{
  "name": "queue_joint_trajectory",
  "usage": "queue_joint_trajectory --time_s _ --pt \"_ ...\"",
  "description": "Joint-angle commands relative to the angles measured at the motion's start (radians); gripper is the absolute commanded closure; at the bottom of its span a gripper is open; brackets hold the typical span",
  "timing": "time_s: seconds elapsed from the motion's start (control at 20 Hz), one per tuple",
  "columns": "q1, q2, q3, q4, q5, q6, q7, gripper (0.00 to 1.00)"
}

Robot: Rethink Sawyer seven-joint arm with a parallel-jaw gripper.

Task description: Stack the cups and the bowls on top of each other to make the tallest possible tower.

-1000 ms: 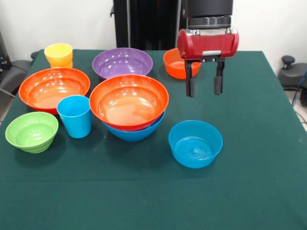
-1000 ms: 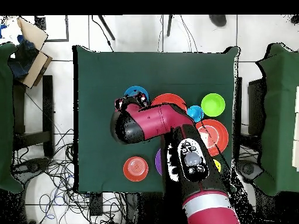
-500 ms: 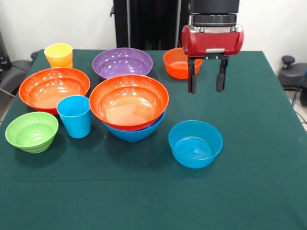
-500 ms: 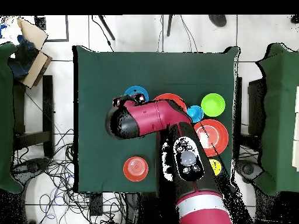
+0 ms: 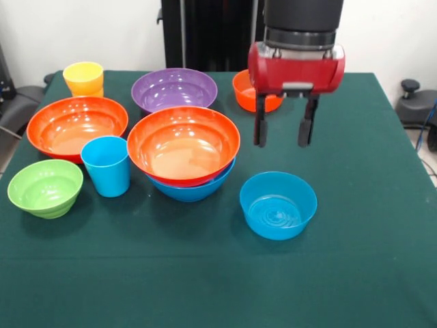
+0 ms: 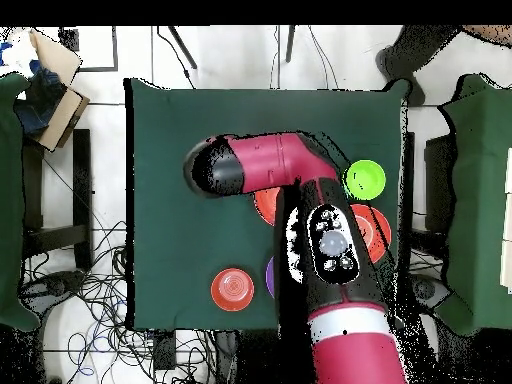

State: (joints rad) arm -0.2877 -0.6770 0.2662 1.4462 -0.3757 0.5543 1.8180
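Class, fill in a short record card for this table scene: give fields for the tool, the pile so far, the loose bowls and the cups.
tool: tool open, empty, hanging above the medium blue bowl
pile so far: large orange bowl nested in large blue bowl
loose bowls: second large orange bowl, purple bowl, small orange bowl, lime green bowl
cups: blue cup upright beside the pile; yellow cup at the far corner
surface: green table
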Motion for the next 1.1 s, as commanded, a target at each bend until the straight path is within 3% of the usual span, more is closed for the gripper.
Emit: queue_joint_trajectory --time_s 0.05,0.4,1.1 --pt "0.013 0.169 0.042 -0.232 -0.016 0.118 -0.041 0.00" --pt "0.018 0.256 0.066 -0.402 -0.001 0.227 -0.098 0.00" --pt "0.017 0.200 0.053 -0.212 -0.032 0.063 -0.066 0.00"
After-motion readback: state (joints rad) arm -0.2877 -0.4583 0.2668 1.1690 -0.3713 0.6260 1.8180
